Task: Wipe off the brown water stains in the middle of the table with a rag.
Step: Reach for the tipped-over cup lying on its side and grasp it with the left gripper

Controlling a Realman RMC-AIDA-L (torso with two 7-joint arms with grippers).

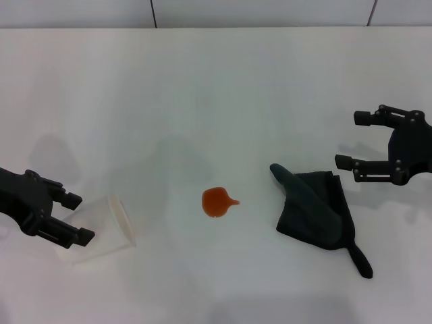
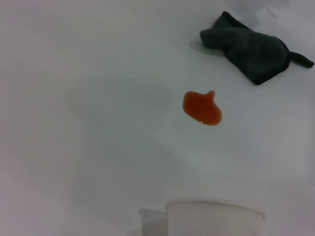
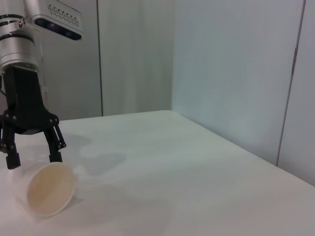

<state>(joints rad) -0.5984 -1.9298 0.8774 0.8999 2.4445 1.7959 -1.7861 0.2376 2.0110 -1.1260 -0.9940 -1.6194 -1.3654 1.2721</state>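
The brown water stain [image 1: 217, 202] is a small orange-brown blot with a short tail in the middle of the white table [image 1: 202, 88]. It also shows in the left wrist view [image 2: 202, 108]. The dark rag [image 1: 317, 209] lies crumpled to the right of the stain, its narrow tail towards the front; it also shows in the left wrist view [image 2: 251, 49]. My right gripper [image 1: 351, 140] is open and empty, behind and to the right of the rag, not touching it. My left gripper [image 1: 82, 218] is open at the front left, its fingers just above a tipped cup.
A white cup [image 1: 111, 226] lies on its side at the front left, its mouth towards the stain. It shows under my left gripper [image 3: 33, 160] in the right wrist view [image 3: 44, 189], and its rim shows in the left wrist view [image 2: 214, 216]. A wall runs behind the table's far edge.
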